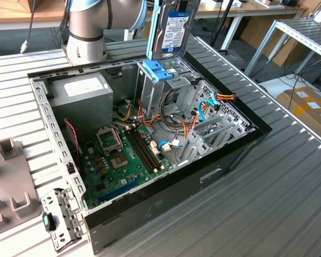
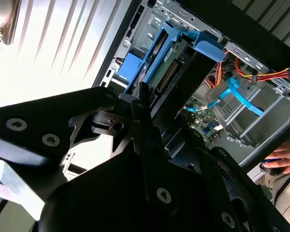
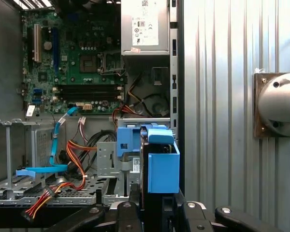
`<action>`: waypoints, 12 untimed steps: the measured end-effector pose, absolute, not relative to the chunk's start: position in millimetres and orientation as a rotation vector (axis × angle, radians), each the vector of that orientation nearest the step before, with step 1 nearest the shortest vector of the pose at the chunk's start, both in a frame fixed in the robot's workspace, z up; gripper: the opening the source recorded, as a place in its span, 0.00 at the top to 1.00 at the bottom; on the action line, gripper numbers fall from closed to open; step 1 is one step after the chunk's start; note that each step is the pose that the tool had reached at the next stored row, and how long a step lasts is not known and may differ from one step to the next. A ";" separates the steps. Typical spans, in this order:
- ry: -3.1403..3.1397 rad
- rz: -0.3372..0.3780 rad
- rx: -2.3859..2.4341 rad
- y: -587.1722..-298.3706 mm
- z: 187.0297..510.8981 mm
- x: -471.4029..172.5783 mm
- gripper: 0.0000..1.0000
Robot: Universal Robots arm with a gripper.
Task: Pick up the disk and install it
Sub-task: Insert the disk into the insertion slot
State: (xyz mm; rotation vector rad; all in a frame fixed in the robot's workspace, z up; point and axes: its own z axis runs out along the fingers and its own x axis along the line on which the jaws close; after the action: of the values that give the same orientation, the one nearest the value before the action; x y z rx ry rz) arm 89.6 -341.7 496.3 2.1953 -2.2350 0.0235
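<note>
The disk (image 1: 174, 27) stood on its edge in the air, right above the drive slot of the open computer case (image 1: 241, 155). It looked like a flat metal brick: stiff, a bit heavy for its size, smooth on its faces, and easy to hurt if it bumped or fell. The safest places to hold it were likely the hard sides with the blue rails (image 3: 163, 166). The hand (image 2: 144, 104) was pinching the disk at the end away from the case. Just under the disk sat a blue latch (image 1: 155, 69). The case lay on the ridged desk (image 1: 289, 182).
</note>
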 end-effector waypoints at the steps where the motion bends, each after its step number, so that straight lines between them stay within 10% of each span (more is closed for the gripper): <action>1: -2.235 0.023 2.195 -342.6 496.2 90.1 0.65; 12: -2.235 0.023 2.195 -362.1 495.7 90.6 0.65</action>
State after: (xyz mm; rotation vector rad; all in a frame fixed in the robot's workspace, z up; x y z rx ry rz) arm 90.6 -362.1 495.7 2.1954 -2.2351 0.0233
